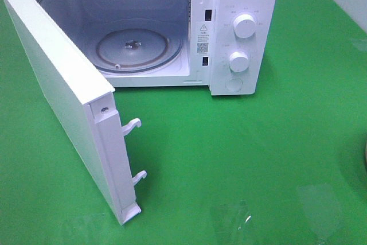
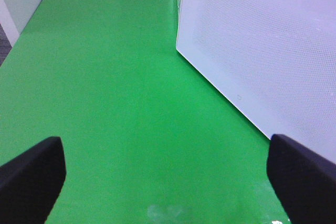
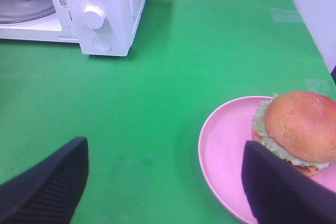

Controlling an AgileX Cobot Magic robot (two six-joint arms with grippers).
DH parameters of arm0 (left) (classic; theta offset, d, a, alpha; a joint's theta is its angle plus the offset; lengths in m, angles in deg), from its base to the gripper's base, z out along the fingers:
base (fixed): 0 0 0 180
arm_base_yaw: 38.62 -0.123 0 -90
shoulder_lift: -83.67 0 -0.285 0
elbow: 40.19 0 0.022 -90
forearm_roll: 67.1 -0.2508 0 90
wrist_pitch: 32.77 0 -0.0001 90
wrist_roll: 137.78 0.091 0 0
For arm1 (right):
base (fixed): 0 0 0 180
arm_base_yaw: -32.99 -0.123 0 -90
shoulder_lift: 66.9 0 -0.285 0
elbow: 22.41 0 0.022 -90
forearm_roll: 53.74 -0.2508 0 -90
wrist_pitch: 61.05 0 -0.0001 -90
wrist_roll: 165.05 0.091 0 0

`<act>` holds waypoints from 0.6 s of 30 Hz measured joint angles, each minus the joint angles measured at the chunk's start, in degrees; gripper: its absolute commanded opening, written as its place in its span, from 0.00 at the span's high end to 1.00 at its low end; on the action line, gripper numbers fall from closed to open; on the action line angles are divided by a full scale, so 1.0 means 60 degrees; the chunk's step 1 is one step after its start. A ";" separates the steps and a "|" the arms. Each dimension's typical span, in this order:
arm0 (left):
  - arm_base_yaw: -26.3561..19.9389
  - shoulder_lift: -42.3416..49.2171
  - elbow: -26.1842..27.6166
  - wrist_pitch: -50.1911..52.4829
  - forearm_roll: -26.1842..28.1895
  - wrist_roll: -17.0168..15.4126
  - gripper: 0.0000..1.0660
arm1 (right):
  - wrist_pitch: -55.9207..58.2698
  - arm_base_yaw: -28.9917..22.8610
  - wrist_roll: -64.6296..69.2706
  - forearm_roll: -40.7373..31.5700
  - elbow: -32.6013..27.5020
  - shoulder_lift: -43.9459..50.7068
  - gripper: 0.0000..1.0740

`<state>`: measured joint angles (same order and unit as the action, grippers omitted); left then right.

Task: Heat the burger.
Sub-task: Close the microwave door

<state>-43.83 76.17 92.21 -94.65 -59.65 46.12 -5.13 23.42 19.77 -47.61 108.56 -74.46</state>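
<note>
The round burger with the tan-brown domed bun (image 3: 302, 125) lies on a pink round plate (image 3: 226, 145), near the right tool (image 3: 165, 182) at about its 2 o'clock. That tool gapes wide, holding nothing. The left tool (image 2: 168, 174) gapes too, empty, beside the white microwave's open door (image 2: 262, 51). Only the high view shows the glass turntable (image 1: 135, 47) whole. The surface (image 1: 258, 159) is bright green.

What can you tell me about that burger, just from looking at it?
The burger shows only in the right wrist view. It has a domed, glossy tan-brown bun, pale green lettuce frilling out beneath, and a reddish-brown filling edge at the bottom. It sits upright and whole on a pink plate, toward one side of it rather than centred. Nothing else touches it; the open gripper's fingers stand apart from it.
</note>
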 measured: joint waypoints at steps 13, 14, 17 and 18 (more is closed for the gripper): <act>0.0000 0.0000 0.0000 0.0000 0.0000 0.0000 0.08 | 0.0000 0.0000 0.0000 -0.0019 0.0000 0.0000 0.29; 0.0000 0.0000 0.0000 0.0000 0.0000 0.0000 0.08 | 0.0000 0.0000 0.0000 -0.0019 0.0000 0.0000 0.29; 0.0000 0.0000 0.0000 0.0000 0.0000 0.0000 0.08 | 0.0000 0.0000 0.0000 -0.0019 0.0000 0.0000 0.29; 0.0000 0.0000 0.0000 0.0000 0.0000 0.0000 0.08 | 0.0000 0.0000 0.0000 -0.0019 0.0000 0.0000 0.29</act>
<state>-43.83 76.17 92.21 -94.65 -59.65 46.12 -5.13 23.42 19.77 -47.73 108.56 -74.46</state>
